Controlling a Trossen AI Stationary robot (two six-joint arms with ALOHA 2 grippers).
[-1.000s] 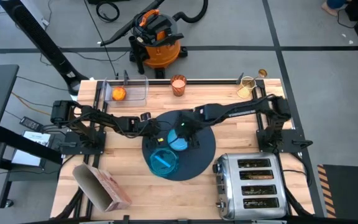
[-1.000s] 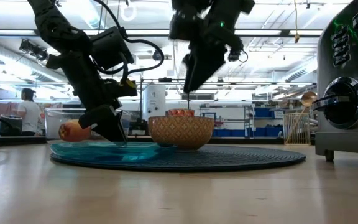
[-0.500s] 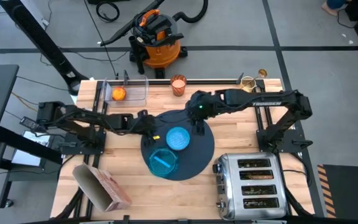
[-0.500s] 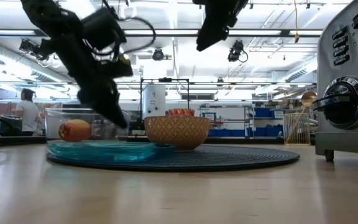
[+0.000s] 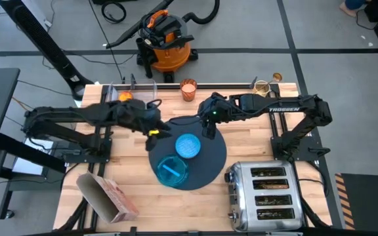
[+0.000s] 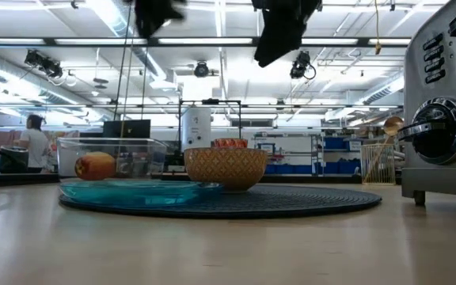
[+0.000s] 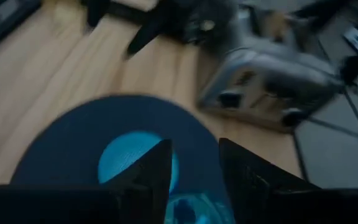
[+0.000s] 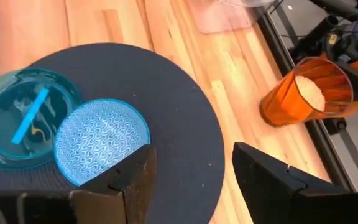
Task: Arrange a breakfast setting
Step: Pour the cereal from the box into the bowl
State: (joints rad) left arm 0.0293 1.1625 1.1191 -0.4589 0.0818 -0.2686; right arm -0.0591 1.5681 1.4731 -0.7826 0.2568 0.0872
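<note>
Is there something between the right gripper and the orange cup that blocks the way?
Nothing visible does. The right gripper hangs open above the far edge of the mat, and the orange cup stands at the table's far edge, beyond it. Only bare wood lies between them; the clear container sits off to the side.

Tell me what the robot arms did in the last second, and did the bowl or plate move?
Both arms lifted away from the mat. The left end effector rose off the mat beyond the teal plate and pulled back; the right end effector rose from the light-blue bowl and drew toward the mat's far edge. Both carry nothing. The bowl and plate shifted slightly left with the mat; the fruit, orange cup and toaster stayed where they were.
</note>
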